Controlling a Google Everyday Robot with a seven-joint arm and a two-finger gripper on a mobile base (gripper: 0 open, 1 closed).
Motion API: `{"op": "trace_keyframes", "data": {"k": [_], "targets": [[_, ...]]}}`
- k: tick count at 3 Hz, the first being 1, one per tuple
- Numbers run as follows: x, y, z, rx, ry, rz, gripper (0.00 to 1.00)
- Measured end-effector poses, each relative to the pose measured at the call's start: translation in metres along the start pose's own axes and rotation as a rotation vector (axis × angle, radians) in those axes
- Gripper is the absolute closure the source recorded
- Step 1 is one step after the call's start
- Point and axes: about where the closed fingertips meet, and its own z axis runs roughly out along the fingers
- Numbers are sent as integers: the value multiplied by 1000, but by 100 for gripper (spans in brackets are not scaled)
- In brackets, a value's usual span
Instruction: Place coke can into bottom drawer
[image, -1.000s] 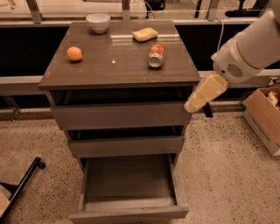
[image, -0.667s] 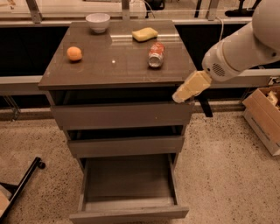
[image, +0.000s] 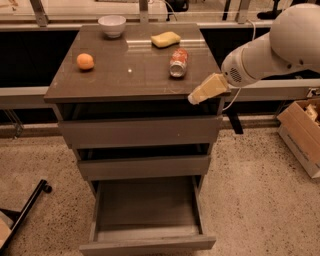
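The coke can (image: 178, 62) lies on its side on the cabinet top, right of the middle, silver end toward me. The bottom drawer (image: 147, 243) is pulled open and its tray is empty. My gripper (image: 192, 98) hangs at the cabinet's front right edge, a little in front of and to the right of the can, not touching it. The white arm (image: 272, 47) reaches in from the right.
An orange (image: 85, 61) sits at the left of the top, a white bowl (image: 112, 24) at the back, a yellow sponge (image: 166, 39) behind the can. A cardboard box (image: 302, 132) stands on the floor at right. A black bar (image: 22, 215) lies at lower left.
My gripper has moved left, from beside the cabinet's right side to its front right edge, closer to the can. The can and the drawer have not moved.
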Motion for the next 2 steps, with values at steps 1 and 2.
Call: {"op": "trace_keyframes", "data": {"k": [1,2], "targets": [[-8,-3,14,42,-43,69,0],[-28,-20,48,100,-130,173,0]]}}
